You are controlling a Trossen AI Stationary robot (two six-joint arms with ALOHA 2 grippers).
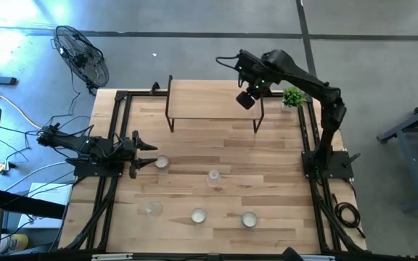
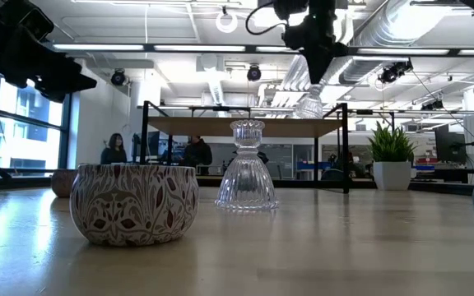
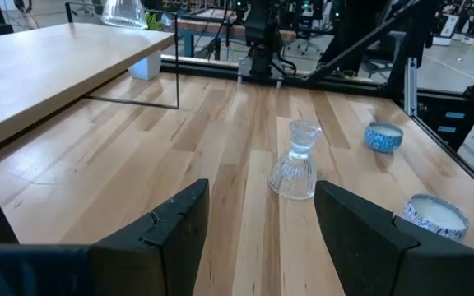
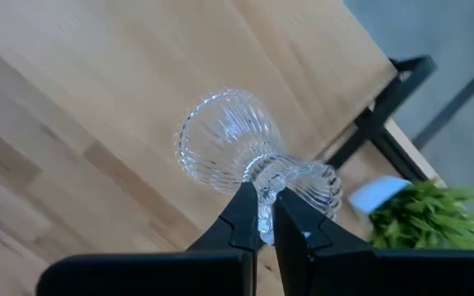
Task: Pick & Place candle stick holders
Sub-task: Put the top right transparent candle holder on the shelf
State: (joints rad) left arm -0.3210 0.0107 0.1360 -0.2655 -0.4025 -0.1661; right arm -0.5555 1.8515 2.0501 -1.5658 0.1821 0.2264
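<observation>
My right gripper (image 4: 263, 218) is shut on a clear ribbed glass holder (image 4: 225, 140) over the right end of the raised wooden shelf (image 1: 209, 98). The holder also shows in the low view (image 2: 309, 103). My left gripper (image 3: 262, 230) is open and empty near the table's left edge (image 1: 147, 148). It faces a second glass holder (image 3: 296, 160), which stands on its bell base mid-table. A third glass holder (image 1: 153, 209) and three tealight cups (image 1: 162, 162) (image 1: 198, 215) (image 1: 249, 219) stand on the table. My right gripper pinches the glass holder's narrow stem (image 4: 263, 177), between its bell base and its cup, with its two fingertips (image 4: 241, 215). The fingers come slanting from above and lie across the stem. The holder hangs base down at the shelf top; whether it touches the shelf I cannot tell.
A small green plant in a white pot (image 1: 292, 96) stands just right of the shelf, close to my right gripper. The shelf stands on thin black legs (image 1: 169, 119). Black frame rails (image 1: 118, 130) run along both table sides. People show in the room behind (image 2: 113, 148).
</observation>
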